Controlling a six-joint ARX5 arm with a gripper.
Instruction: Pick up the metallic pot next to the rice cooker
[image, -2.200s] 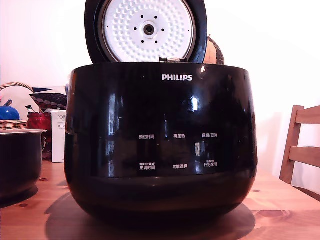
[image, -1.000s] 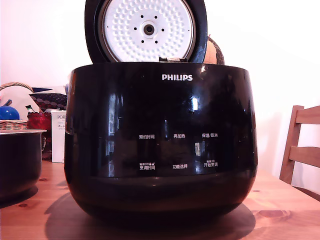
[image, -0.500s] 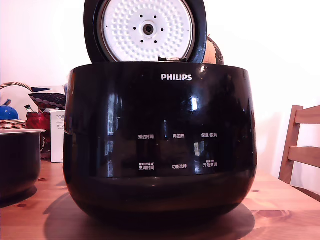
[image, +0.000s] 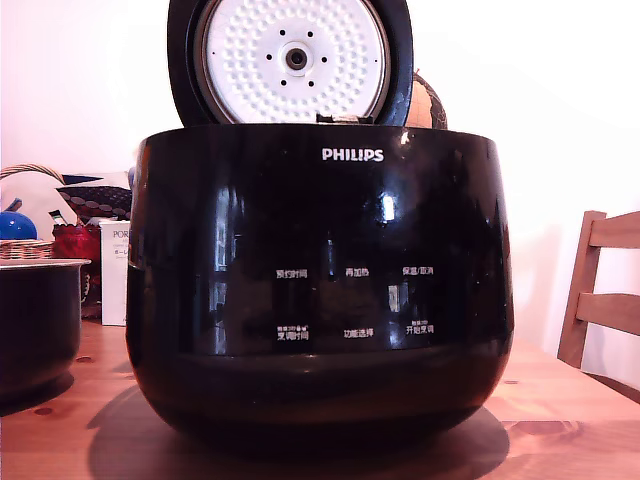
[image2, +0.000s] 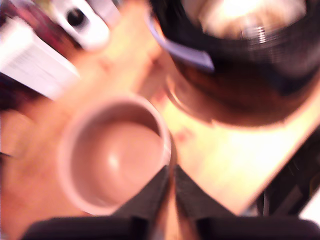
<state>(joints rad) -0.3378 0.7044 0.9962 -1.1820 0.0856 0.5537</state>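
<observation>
The metallic pot (image: 38, 325) stands on the wooden table (image: 560, 400) at the exterior view's left edge, just beside the rice cooker (image: 320, 290) and apart from it. The cooker, largest item present, fills the exterior view; white "PHILIPS" lettering sits below its rim, with two rows of small Chinese button labels lower down. Its lid stands raised, white dimpled plate (image: 296, 60) facing forward. A white box (image: 114, 272) behind the pot reads "POR", the rest hidden. In the blurred wrist view the gripper (image2: 170, 177) hangs over the pot's rim, fingertips (image2: 159, 181) closed together, gripping nothing.
</observation>
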